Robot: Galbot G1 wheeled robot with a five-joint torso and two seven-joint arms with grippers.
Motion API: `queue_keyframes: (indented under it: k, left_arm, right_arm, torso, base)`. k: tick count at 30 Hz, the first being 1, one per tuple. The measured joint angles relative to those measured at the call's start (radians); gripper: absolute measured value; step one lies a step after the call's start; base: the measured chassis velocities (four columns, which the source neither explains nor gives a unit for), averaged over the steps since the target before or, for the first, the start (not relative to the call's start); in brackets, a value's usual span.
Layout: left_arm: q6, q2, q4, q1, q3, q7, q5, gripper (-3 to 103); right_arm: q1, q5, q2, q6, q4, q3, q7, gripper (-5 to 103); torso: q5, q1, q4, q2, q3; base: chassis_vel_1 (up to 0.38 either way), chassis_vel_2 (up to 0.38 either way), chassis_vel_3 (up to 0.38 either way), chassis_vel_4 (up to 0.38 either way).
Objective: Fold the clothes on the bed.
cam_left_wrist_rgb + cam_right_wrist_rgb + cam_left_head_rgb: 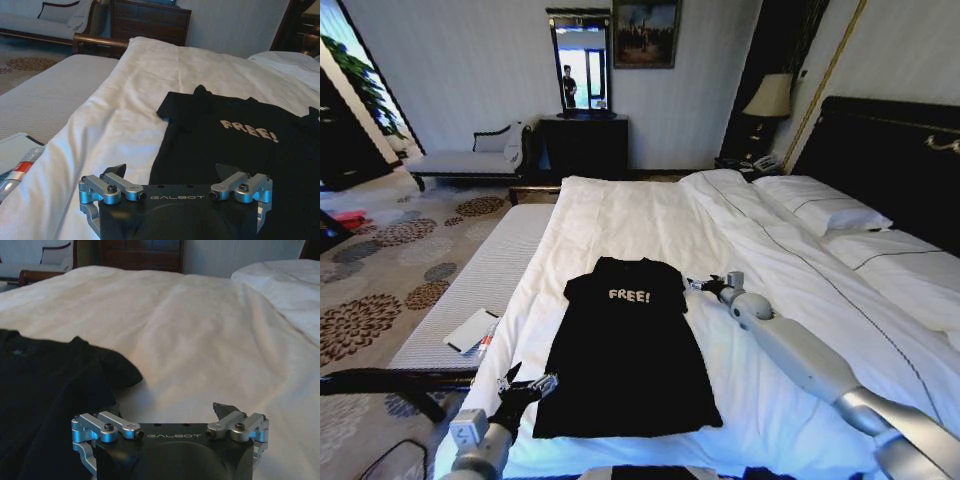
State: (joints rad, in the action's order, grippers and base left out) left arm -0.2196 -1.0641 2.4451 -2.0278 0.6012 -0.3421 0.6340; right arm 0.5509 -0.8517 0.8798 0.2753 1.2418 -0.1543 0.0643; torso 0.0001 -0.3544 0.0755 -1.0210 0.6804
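Both grippers open: L gripper (528,385) at T-shirt (625,350) hem corner, R gripper (705,286) by sleeve.

The T-shirt (625,350) is black, with small white "FREE!" letters on the chest. The bed (650,215) is all white — white duvet, white pillows (820,205) — with a dark headboard (890,150). The carpet (380,270) is pale with brown round flower shapes. The bench (485,280) beside the bed is light grey with thin stripes. Both grippers — left (523,388) and right (705,286) — are black and silver.
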Motion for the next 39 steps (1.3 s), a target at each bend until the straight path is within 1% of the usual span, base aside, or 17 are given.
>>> queue_keyframes:
  k: [7, 13, 18, 20, 23, 27, 32, 36, 39]
  left_arm:
    - [0.000, 0.000, -0.006, 0.001, 0.029, 0.002, 0.030, 100]
    - [0.000, -0.003, -0.020, 0.012, 0.021, 0.004, 0.041, 100]
    - [0.000, -0.003, -0.033, 0.020, 0.017, 0.005, 0.047, 100]
    - [0.000, -0.002, -0.035, 0.023, 0.017, 0.005, 0.049, 100]
    - [0.000, -0.001, -0.041, 0.029, 0.018, 0.005, 0.053, 100]
    - [0.000, -0.002, -0.047, 0.031, 0.022, 0.006, 0.059, 100]
    - [0.001, -0.003, -0.052, 0.031, 0.023, 0.006, 0.060, 100]
    - [0.001, -0.002, -0.051, 0.035, 0.025, 0.006, 0.064, 100]
    - [0.001, -0.001, -0.050, 0.036, 0.035, 0.006, 0.071, 100]
  right_arm:
    - [-0.026, 0.013, 0.025, -0.002, 0.000, -0.063, 0.000, 100]
    - [-0.025, 0.033, 0.054, 0.001, 0.074, -0.096, 0.032, 100]
    - [-0.015, 0.036, 0.052, 0.004, 0.135, -0.108, 0.046, 100]
    - [-0.011, 0.043, 0.052, 0.004, 0.140, -0.111, 0.047, 100]
    - [0.006, 0.084, 0.054, 0.001, 0.137, -0.119, 0.046, 100]
    - [0.023, 0.098, 0.055, -0.003, 0.136, -0.123, 0.043, 100]
    - [0.032, 0.098, 0.053, -0.022, 0.156, -0.121, 0.030, 100]
    - [0.014, 0.102, 0.055, -0.035, 0.157, -0.151, 0.019, 100]
    - [-0.006, 0.099, 0.073, -0.039, 0.144, -0.181, 0.019, 100]
  torso:
    - [-0.0003, 0.000, 0.0000, 0.000, 0.000]
    - [-0.0002, 0.000, -0.0004, 0.000, 0.000]
    - [-0.0003, 0.000, -0.0001, 0.000, 0.000]
    - [-0.0002, 0.000, -0.0001, 0.000, 0.000]
    - [-0.0002, 0.000, 0.0000, 0.000, 0.000]
    - [0.0001, 0.000, 0.0002, 0.000, 0.000]
    - [-0.0002, 0.000, -0.0001, 0.000, 0.000]
    - [-0.0002, 0.000, 0.0001, 0.000, 0.000]
    - [-0.0001, 0.000, -0.0001, 0.000, 0.000]
  base:
    - [0.000, 0.000, 0.000, 0.000]
    - [0.000, 0.000, 0.000, 0.000]
    - [0.000, 0.000, 0.000, 0.000]
    - [0.000, 0.000, 0.000, 0.000]
    - [0.000, 0.000, 0.000, 0.000]
    - [0.000, 0.000, 0.000, 0.000]
    - [0.000, 0.000, 0.000, 0.000]
    - [0.000, 0.000, 0.000, 0.000]
    - [0.000, 0.000, 0.000, 0.000]
